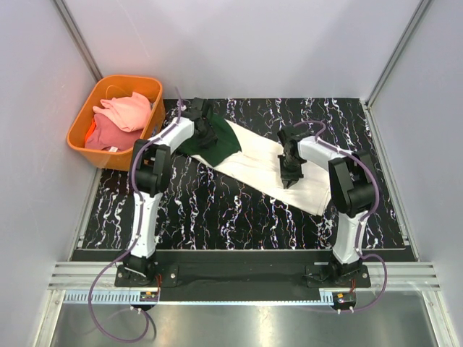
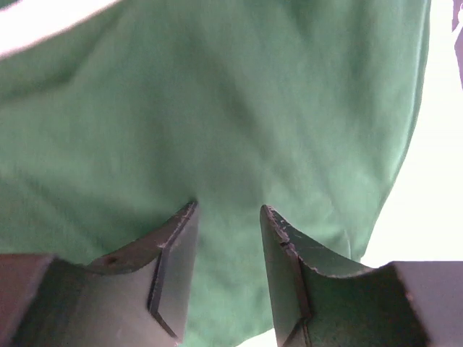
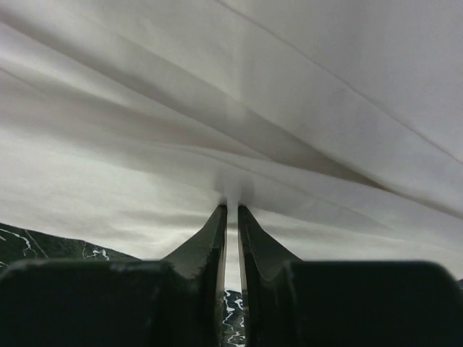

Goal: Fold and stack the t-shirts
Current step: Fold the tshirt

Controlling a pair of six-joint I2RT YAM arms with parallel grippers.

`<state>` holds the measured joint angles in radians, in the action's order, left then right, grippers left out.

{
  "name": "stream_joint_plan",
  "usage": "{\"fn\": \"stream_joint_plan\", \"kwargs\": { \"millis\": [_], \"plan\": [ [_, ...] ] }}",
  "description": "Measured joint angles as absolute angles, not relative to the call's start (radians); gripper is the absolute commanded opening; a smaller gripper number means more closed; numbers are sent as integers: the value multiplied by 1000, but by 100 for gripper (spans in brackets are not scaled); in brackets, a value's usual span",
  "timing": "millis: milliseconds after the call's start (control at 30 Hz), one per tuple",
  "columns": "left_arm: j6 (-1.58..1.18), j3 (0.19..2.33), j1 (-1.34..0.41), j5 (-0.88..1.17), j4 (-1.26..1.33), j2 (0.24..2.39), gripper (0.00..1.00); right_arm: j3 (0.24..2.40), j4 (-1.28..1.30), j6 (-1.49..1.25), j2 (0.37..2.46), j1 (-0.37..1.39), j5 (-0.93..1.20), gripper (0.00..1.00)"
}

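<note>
Overhead, the left end effector [image 2: 228, 210] hides part of the cream t-shirt [image 1: 255, 163].

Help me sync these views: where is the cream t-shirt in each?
Top external: cream t-shirt spread diagonally across mid-table.
Left wrist: its green sleeve fills the frame; cream body at the right edge.
Right wrist: the cream t-shirt fills the upper frame, pinched in the jaws.
Shared landmark: black marbled table, also bottom left in right wrist.

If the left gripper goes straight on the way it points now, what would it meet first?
Probably the green sleeve of the cream t-shirt: it fills the view ahead of the left gripper; how near is unclear.
</note>
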<state>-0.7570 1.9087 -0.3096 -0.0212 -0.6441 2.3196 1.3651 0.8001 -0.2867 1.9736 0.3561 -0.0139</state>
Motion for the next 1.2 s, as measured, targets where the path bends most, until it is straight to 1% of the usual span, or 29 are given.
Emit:
{"fn": "stream_joint_plan", "kwargs": {
  "millis": [100,267,367,500,767,967,1033,1200],
  "plan": [
    [-759,1954,-304,-10,-638,2355,45,1344,778,-302,1964,356,6,18],
    [-770,2061,-297,31,-634,2425,46,1204,666,-393,1870,376,75,18],
    [-777,2143,-297,67,-624,2479,47,1129,614,-477,1824,418,141,18],
    [-777,2233,-297,121,-588,2543,47,1091,555,-603,1816,495,236,19],
    [-776,2249,-297,234,-427,2590,48,1094,349,-934,1893,631,382,19],
    [-750,2249,-296,329,-309,2623,50,1163,184,-1145,1999,720,426,20],
    [-738,2249,-295,353,-286,2629,50,1198,138,-1189,2035,754,440,19],
    [-694,2242,-284,393,-276,2629,51,1230,91,-1205,2047,791,458,25]
  ]
}}
